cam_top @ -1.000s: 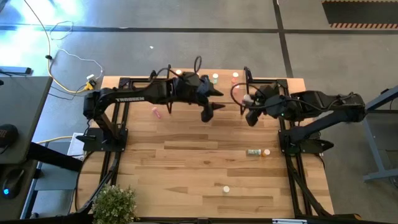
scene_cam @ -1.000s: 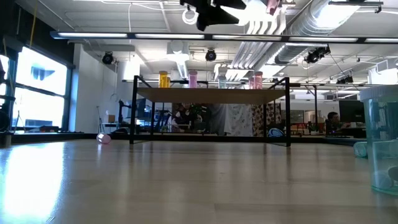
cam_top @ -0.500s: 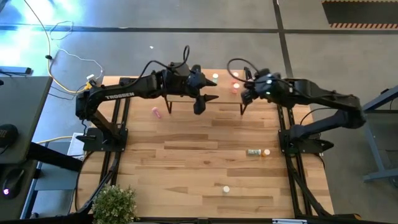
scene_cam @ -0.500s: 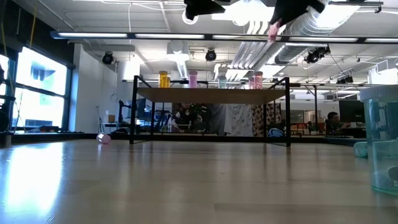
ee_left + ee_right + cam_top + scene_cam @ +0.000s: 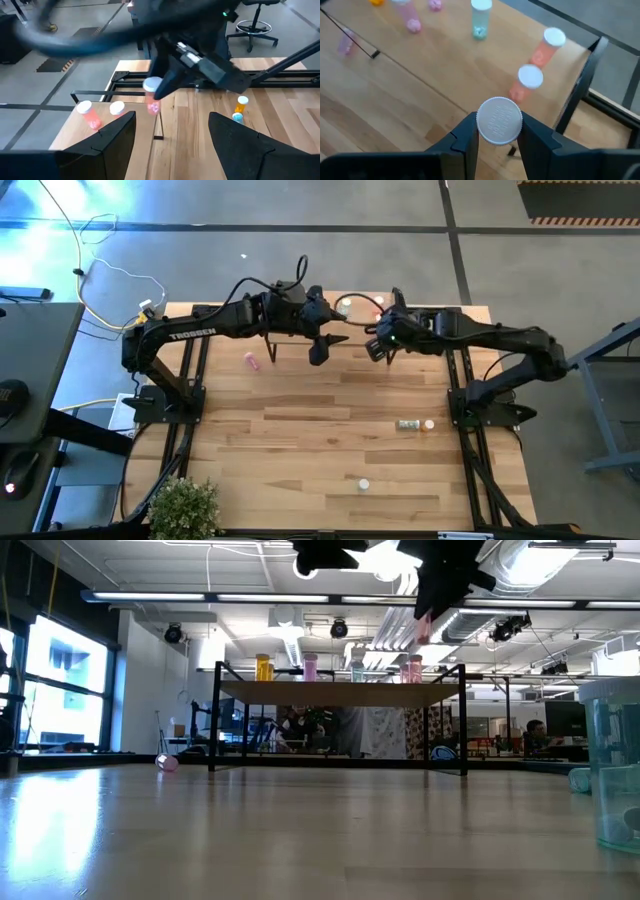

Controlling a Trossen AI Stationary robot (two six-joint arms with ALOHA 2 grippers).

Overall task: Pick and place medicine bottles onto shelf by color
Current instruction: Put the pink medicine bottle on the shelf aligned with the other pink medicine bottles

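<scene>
Right jaws [image 5: 496, 137] grip one bottle [image 5: 499, 120]; two red bottles [image 5: 530, 82] stand beside.

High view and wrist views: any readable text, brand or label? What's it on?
"TROSSEN": white lettering on the left arm, high view; small but legible.
Cap of the bottle held in the right gripper: embossed rings of lettering, too blurred to read.
Bottle labels on the shelf: none legible.
Nothing else readable in any view.
</scene>
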